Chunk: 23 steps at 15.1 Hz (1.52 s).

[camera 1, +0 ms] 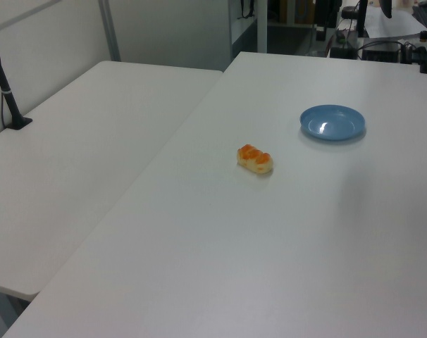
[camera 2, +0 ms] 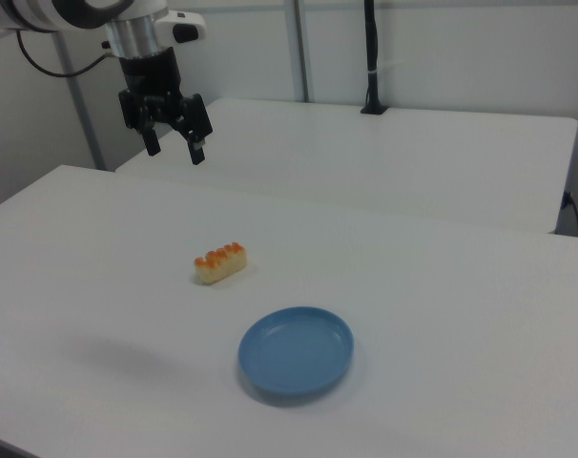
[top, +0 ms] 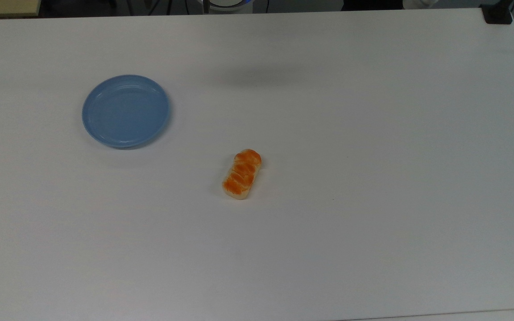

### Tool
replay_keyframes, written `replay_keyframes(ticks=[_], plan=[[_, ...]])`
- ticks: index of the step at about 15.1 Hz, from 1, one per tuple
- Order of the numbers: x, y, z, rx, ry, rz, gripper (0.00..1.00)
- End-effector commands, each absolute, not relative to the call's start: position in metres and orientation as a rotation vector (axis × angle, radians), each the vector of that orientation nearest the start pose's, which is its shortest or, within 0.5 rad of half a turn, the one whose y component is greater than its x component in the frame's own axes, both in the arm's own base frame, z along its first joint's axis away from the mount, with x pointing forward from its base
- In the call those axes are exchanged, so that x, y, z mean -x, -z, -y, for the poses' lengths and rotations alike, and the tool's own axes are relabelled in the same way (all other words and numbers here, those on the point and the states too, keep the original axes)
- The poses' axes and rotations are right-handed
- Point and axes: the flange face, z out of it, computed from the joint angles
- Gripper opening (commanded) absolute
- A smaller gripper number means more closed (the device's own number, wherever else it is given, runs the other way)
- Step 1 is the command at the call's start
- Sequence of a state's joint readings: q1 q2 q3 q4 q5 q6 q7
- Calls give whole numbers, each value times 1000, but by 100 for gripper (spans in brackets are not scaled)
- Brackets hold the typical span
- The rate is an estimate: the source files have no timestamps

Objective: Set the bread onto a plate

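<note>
The bread (top: 242, 174) is a small orange-topped roll with pale sides, lying on the white table near its middle; it also shows in the left view (camera 1: 255, 159) and the right view (camera 2: 220, 262). The light-blue plate (top: 126, 111) sits bare to the top view's left of the bread, apart from it, also seen as the plate (camera 1: 332, 122) and the plate (camera 2: 296, 350). My gripper (camera 2: 175, 150) hangs open and holds nothing, high above the table, up and to the right view's left of the bread.
A second white table (camera 1: 87, 162) adjoins this one. A black pole (camera 2: 371, 57) stands on the second table at the back of the right view, and another black post (camera 1: 5, 91) stands at the left view's left. Cables and gear (camera 1: 382, 42) lie beyond the table's far end.
</note>
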State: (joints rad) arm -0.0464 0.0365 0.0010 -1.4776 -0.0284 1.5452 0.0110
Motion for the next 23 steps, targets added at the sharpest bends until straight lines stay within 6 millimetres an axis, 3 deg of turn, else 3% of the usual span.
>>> replay_keyframes(ticks=[1,23], plan=[[-561,-649,25,3143,94,-116,100],[-560,-646,24,3144,63,-114,100]])
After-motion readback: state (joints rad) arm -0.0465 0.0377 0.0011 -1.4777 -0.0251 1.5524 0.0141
